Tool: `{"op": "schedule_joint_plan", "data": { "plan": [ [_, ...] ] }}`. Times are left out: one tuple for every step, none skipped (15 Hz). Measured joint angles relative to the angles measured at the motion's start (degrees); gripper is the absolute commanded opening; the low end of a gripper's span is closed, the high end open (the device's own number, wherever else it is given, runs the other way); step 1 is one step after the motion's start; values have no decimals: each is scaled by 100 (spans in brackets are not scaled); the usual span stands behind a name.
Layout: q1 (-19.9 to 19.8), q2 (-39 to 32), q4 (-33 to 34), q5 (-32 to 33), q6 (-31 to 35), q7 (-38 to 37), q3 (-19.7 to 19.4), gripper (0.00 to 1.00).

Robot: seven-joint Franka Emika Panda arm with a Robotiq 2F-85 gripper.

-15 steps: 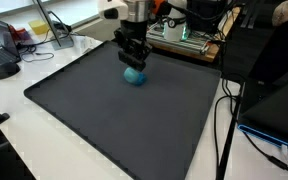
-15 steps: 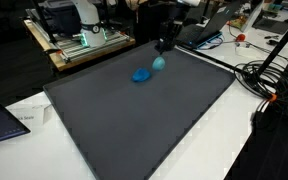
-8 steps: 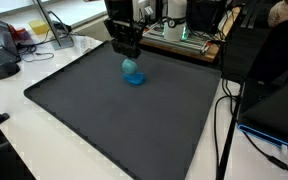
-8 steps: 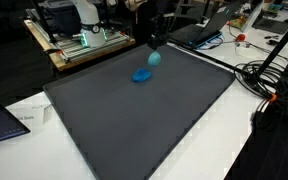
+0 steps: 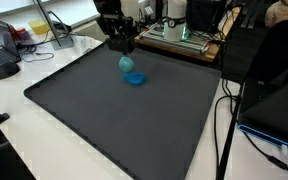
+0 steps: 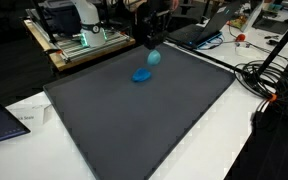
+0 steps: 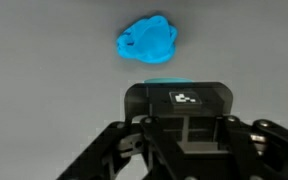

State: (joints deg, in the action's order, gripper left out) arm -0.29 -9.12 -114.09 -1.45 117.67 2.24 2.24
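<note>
One teal ball (image 5: 128, 64) between the fingers (image 5: 123, 47), above blue lump (image 5: 136, 79).

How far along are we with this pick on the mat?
Done: the gripper is shut on the pale teal piece, which appears to hang well off the dark mat. In hand: holding it aloft. Left: probably setting it down somewhere; the blue lump lies on the mat, untouched.
</note>
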Motion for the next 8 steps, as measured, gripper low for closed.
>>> {"op": "schedule_joint_plan", "data": {
  "plan": [
    [3, 1, 0, -5, 0, 0, 5, 21],
    [5, 1, 0, -8, 0, 0, 7, 21],
    [5, -12, 11, -9, -9, 0, 2, 21],
    [-4, -48, 43, -24, -35, 32, -9, 21],
    [-24, -103, 88, -85, -84, 114, -26, 21],
    [-56, -172, 149, -176, -140, 236, -47, 21],
    [-102, -248, 217, -288, -210, 387, -70, 21],
    [-160, -331, 292, -410, -291, 562, -92, 21]
  ]
}}
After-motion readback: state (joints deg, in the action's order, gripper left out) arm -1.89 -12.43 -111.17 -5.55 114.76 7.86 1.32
